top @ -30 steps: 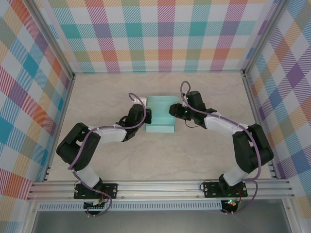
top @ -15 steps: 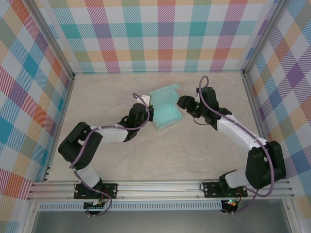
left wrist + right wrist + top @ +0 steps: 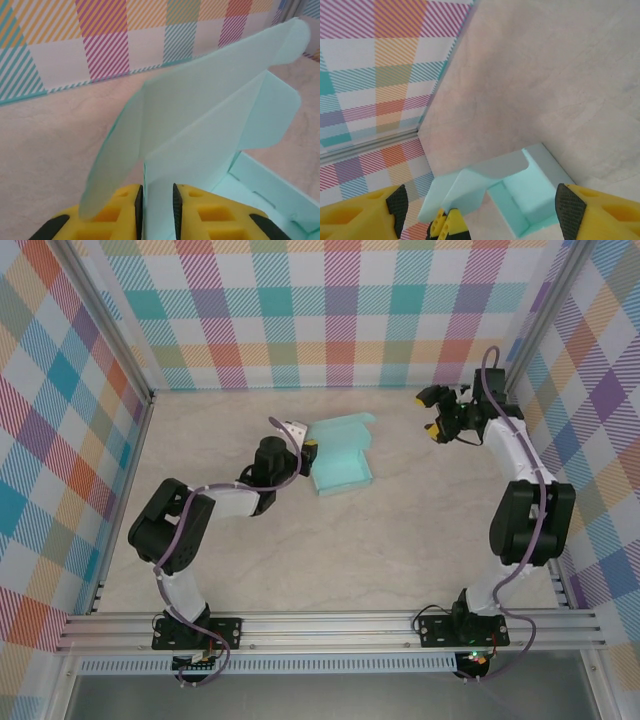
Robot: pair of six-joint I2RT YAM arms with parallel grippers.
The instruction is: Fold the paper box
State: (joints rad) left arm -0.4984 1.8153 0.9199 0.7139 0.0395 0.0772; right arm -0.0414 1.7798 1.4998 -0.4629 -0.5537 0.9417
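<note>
Looking from above, where is the box? my colleague asks.

Me: Pale aqua card box (image 3: 342, 472) on the beige table (image 3: 300, 560), a little right of middle, toward the far side. It is a shallow tray, turned slightly askew, with its lid (image 3: 340, 428) raised along the far edge.

Colleague: And your 2 grippers?

Me: My left gripper (image 3: 308, 452) is at the box's left side. In the left wrist view its 2 yellow fingers (image 3: 112, 217) stand a narrow way apart, with an upright card panel rising between them. I cannot tell whether the pads press on it. The lid leans over above them, and the tray's floor shows at lower right.

Colleague: The other one?

Me: My right gripper (image 3: 435, 413) is near the far right corner, close to the plaid wall (image 3: 340, 310) and well apart from the box. Its jaws are spread wide and hold nothing. In the right wrist view the box lies in the distance between its 2 yellow fingers (image 3: 360, 217), open side up, with the left gripper's yellow tips at one end.
</note>
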